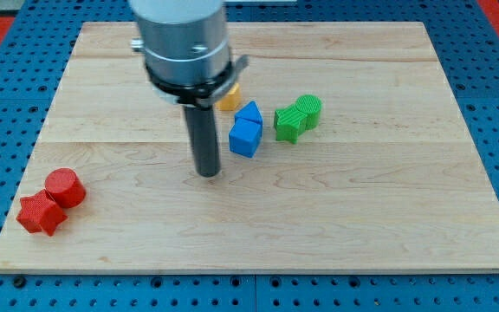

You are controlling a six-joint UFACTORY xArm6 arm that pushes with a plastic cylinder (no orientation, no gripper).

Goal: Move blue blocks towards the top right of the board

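Two blue blocks touch each other near the board's middle: a blue cube (244, 138) and, just above it, a blue pointed block (249, 113). My tip (208, 172) rests on the board just left of and slightly below the blue cube, a small gap apart from it. The rod rises from the tip into the grey arm body (183, 39) at the view's top.
A yellow block (229, 96) lies partly hidden behind the arm, up-left of the blue pair. Two green blocks (297, 118) touch each other right of the blue pair. A red cylinder (64, 188) and a red star-shaped block (40, 213) sit at the bottom left of the wooden board (362, 199).
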